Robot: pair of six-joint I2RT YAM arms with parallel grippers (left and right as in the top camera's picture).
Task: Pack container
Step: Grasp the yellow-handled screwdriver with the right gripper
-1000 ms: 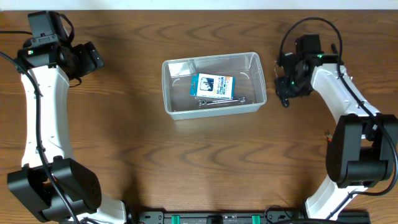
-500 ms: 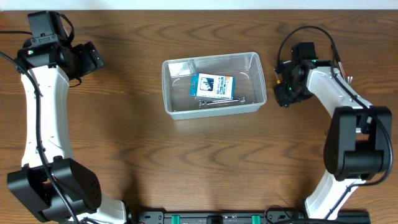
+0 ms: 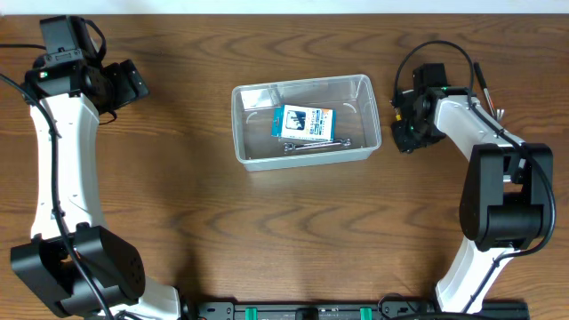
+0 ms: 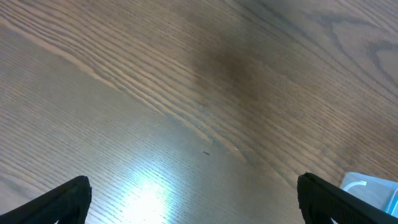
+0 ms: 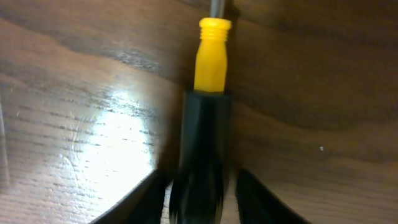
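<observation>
I read a wooden table (image 3: 293, 222). A blue-and-white box (image 3: 302, 123) lies just beside thin metal tools (image 3: 316, 145). Right wrist view: a black-handled screwdriver (image 5: 202, 149), yellow collar (image 5: 211, 56), lies along the table.

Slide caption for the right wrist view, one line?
Right pincer straddling a black-handled screwdriver with a yellow collar, on the wooden table.

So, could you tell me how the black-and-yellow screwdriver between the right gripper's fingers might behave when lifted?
The black-handled screwdriver with the yellow collar looks rigid and is unlikely to flex. Its rounded handle may roll on the wooden table if nudged. Gripped at the handle, where the right gripper sits, its metal shaft end might dip.
</observation>
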